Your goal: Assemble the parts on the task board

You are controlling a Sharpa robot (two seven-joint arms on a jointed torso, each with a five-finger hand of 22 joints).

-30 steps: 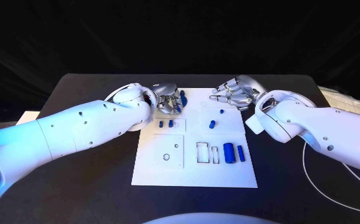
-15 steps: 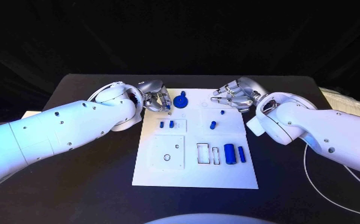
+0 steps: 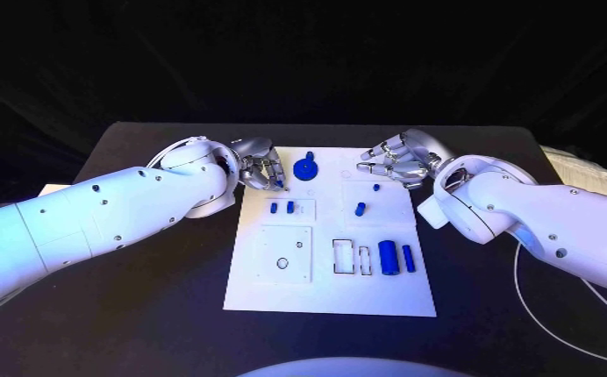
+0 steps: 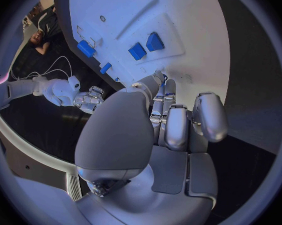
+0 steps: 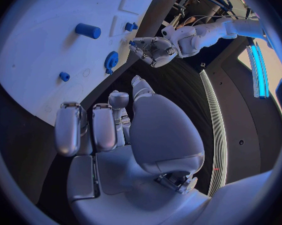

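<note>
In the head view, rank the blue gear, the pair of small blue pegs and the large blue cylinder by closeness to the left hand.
From the left hand:
1. Blue gear, beside it at the board's far edge.
2. Pair of small blue pegs, slightly nearer the robot; close to the gear's distance.
3. Large blue cylinder, board's near right.

Bench: matt black, cloth-like surface. Task board: smooth matt white plate, plastic by its look. Parts: blue gear and blue cylinder, smooth plastic, slight sheen. Left robot hand, right robot hand: silver, polished metallic finish. Arm shells: glossy white plastic.
</note>
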